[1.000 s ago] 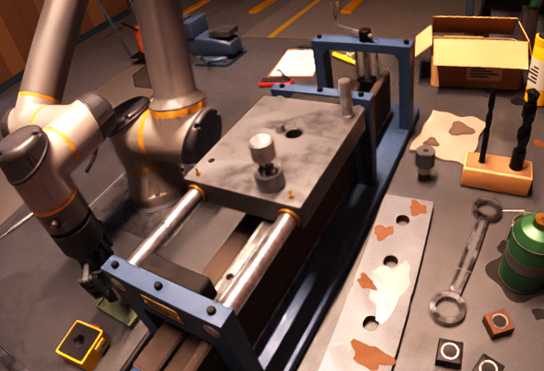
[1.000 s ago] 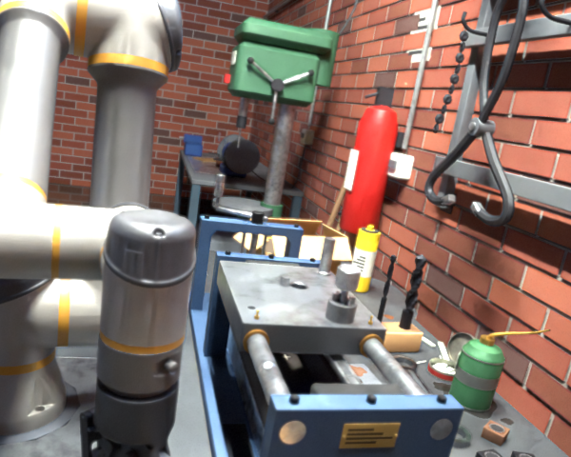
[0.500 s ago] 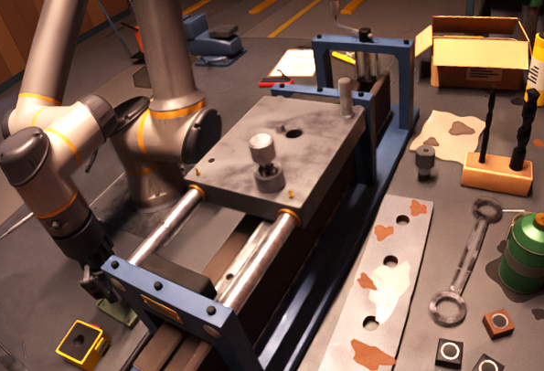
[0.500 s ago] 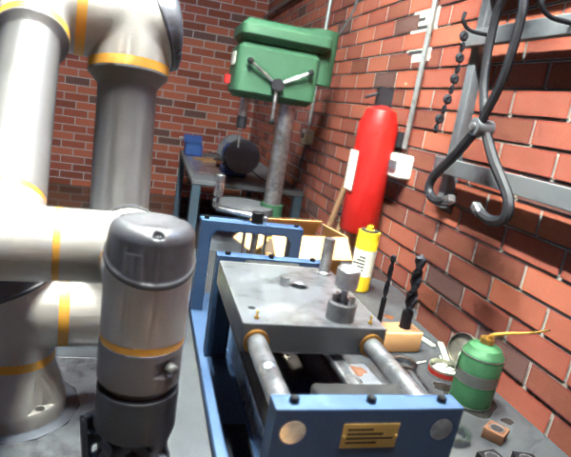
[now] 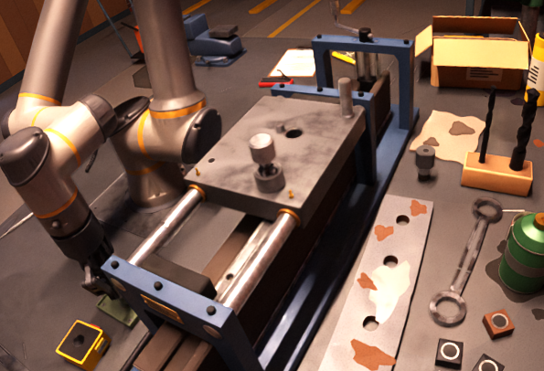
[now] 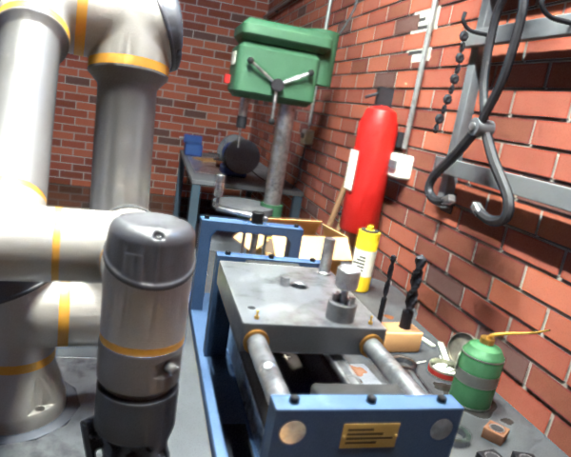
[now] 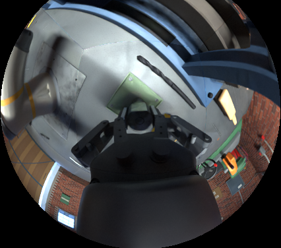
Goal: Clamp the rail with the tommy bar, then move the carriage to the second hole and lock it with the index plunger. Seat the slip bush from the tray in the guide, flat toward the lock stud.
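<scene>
At the near left corner of the jig, the green tray (image 7: 133,96) lies flat on the bench (image 5: 116,309), and my gripper (image 7: 141,119) is down on it, closed around the dark slip bush (image 7: 141,121). The grey carriage (image 5: 278,153) sits toward the far end of the two steel rails (image 5: 253,260). On its top stand the knurled index plunger (image 5: 263,160) and, further back, the guide hole (image 5: 293,133) with a small stud (image 5: 280,128) beside it. The tommy bar (image 5: 345,28) tops the far blue frame. One side camera shows my fingers left of the blue end plate (image 5: 175,299); the other cuts them off at the bottom edge.
A yellow block (image 5: 83,343) lies on the bench just in front of the tray. A loose drill bit (image 7: 166,80) lies between the tray and the blue base. Right of the jig are a holed plate (image 5: 381,278), a ring spanner (image 5: 463,262) and a green can (image 5: 530,251).
</scene>
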You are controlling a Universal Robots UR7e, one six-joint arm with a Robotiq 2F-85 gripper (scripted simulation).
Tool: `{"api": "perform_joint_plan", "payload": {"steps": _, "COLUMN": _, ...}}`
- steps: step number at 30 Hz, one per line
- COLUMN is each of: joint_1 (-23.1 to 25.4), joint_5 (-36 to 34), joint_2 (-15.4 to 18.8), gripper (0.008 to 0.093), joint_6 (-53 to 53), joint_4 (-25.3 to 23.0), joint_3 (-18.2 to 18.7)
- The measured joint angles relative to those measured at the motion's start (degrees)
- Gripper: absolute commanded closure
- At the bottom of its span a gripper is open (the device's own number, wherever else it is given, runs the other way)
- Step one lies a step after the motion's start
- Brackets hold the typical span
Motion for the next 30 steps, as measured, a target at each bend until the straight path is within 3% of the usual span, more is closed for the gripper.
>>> {"api": "perform_joint_plan", "payload": {"steps": 16, "joint_1": 0.0, "joint_5": 0.0, "joint_2": 0.0, "gripper": 0.0929, "joint_6": 0.0, "joint_4": 0.0, "joint_3": 0.0}}
{"api": "perform_joint_plan", "payload": {"steps": 30, "joint_1": 0.0, "joint_5": 0.0, "joint_2": 0.0, "gripper": 0.0934, "joint_6": 0.0, "joint_4": 0.1, "joint_3": 0.0}}
